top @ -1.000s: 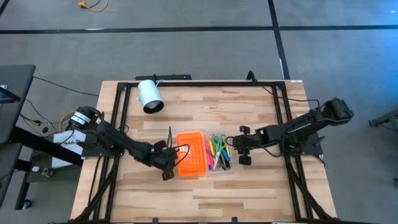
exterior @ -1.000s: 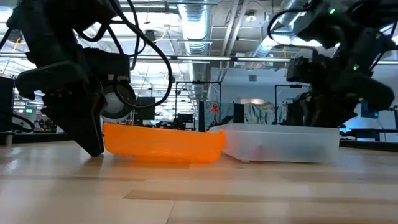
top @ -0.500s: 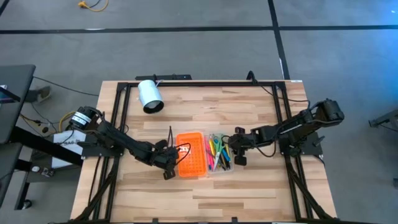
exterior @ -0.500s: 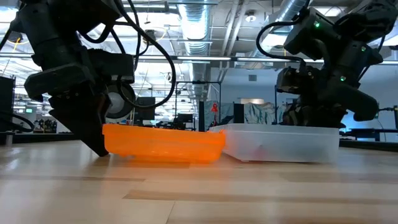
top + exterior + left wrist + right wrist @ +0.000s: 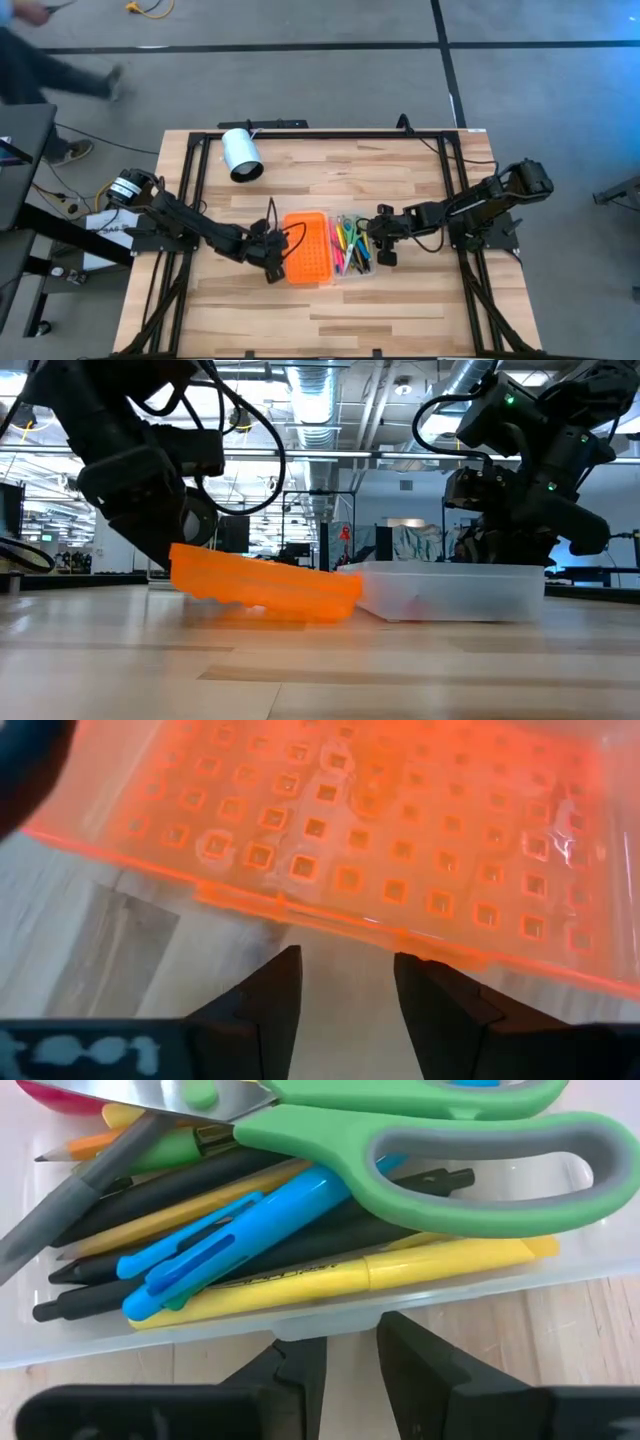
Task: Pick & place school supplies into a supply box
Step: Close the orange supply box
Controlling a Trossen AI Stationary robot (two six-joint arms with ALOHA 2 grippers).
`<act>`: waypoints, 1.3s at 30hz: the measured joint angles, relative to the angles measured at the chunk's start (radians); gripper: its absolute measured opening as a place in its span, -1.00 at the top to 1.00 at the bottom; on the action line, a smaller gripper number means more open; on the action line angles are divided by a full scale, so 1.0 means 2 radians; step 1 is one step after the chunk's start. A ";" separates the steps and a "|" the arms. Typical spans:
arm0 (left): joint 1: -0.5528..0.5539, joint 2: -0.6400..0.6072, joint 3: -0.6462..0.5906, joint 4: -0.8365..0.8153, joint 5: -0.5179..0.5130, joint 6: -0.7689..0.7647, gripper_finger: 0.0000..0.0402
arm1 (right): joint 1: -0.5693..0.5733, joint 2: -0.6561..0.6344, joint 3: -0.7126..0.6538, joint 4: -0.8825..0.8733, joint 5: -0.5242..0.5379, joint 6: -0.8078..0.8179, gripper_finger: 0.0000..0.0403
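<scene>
Left claw (image 5: 272,262), fingers parted, at orange lid (image 5: 308,248) outer edge, lid tilted up off worktop (image 5: 400,180). Supplies (image 5: 350,245) in clear tray (image 5: 300,1325). Right claw (image 5: 383,240), parted, steadies tray rim. Swing lid slowly; avoid shoving tray.

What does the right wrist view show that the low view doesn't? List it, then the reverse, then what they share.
Only the right wrist view: the contents of the clear tray, namely green-handled scissors, a blue pen, yellow pens and black pens.

Only the low view: the orange lid, its left edge raised off the table at the left pincer.

Both: the clear tray with the right pincer at its outer wall.
</scene>
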 joint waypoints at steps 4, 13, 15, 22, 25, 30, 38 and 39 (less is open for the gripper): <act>0.001 -0.001 0.000 0.000 0.002 0.001 0.24 | 0.000 0.000 0.000 0.000 0.000 0.000 0.57; 0.000 -0.024 0.001 -0.002 0.011 0.001 0.24 | 0.000 0.000 0.000 -0.001 0.000 0.000 0.57; 0.000 -0.036 0.001 -0.004 0.006 0.002 0.24 | 0.000 0.000 0.000 -0.001 0.000 0.000 0.57; 0.000 -0.071 0.001 -0.006 -0.018 0.013 0.24 | -0.001 0.000 0.000 0.000 -0.001 -0.004 0.57; 0.000 -0.074 0.001 0.003 -0.031 0.013 0.24 | -0.001 0.000 -0.001 0.003 -0.001 -0.004 0.57; 0.002 -0.074 0.002 0.033 -0.042 0.022 0.24 | -0.001 0.001 -0.001 0.012 -0.002 -0.004 0.57; 0.023 -0.074 0.002 0.083 -0.040 0.049 0.24 | 0.000 0.001 -0.001 0.026 -0.007 -0.004 0.57; 0.026 -0.074 0.002 0.090 -0.040 0.054 0.24 | 0.000 0.001 -0.001 0.027 -0.007 -0.004 0.57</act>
